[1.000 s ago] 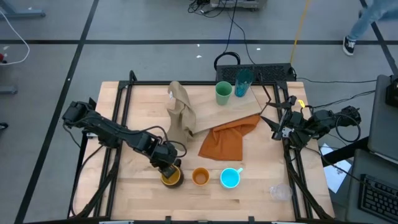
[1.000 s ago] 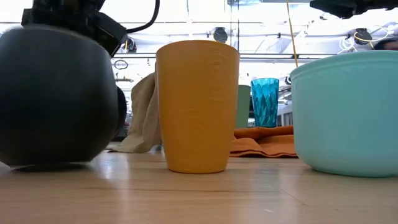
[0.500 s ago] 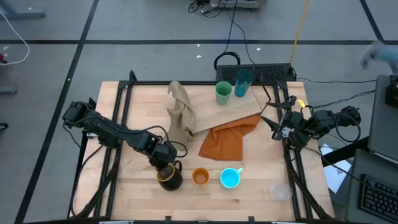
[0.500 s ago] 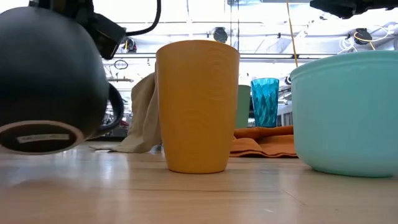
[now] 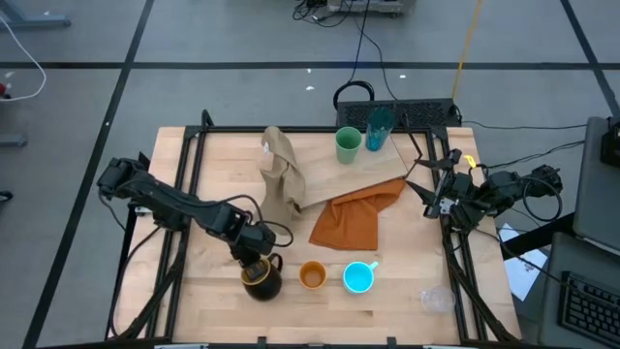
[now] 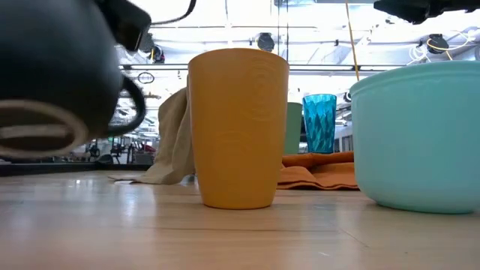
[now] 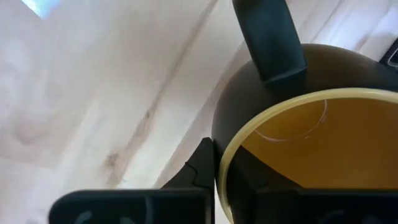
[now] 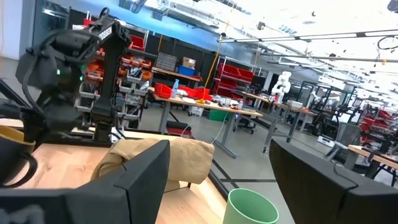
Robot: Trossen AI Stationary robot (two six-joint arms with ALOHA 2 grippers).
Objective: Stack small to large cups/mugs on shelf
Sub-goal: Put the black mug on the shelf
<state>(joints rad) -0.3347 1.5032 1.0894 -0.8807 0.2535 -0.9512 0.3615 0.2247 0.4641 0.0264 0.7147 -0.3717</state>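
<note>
My left gripper (image 5: 254,266) is shut on the yellow mug (image 5: 263,280), dark outside and yellow inside, at the table's near left. The mug hangs tilted above the wood, its base (image 6: 37,129) showing in the low view. To its right stand the small orange cup (image 5: 312,275) and the cyan mug (image 5: 358,277). The clear glass (image 5: 436,299) sits near the front right corner. The light green cup (image 5: 348,144) and teal tumbler (image 5: 379,128) stand on the shelf (image 5: 334,181) at the back. My right gripper (image 5: 434,192) waits open at the right edge. My left gripper holds the mug by its rim (image 7: 225,163), to one side of the dark handle (image 7: 270,43). One finger (image 7: 200,169) is outside the wall and the other inside. The fingers come steeply from above. The mug is lifted clear and tilted, its base turned toward the near edge.
A tan cloth (image 5: 281,174) lies bunched at the shelf's left end and an orange cloth (image 5: 351,221) drapes off its near edge. Black frame rails (image 5: 184,194) run along both table sides. Bare wood lies left of the tan cloth.
My left gripper has risen with the yellow mug. The mug stood upright on the table a second ago; now it is lifted clear and tipped, its base swung up toward the near edge. The wrist has rolled a little.
</note>
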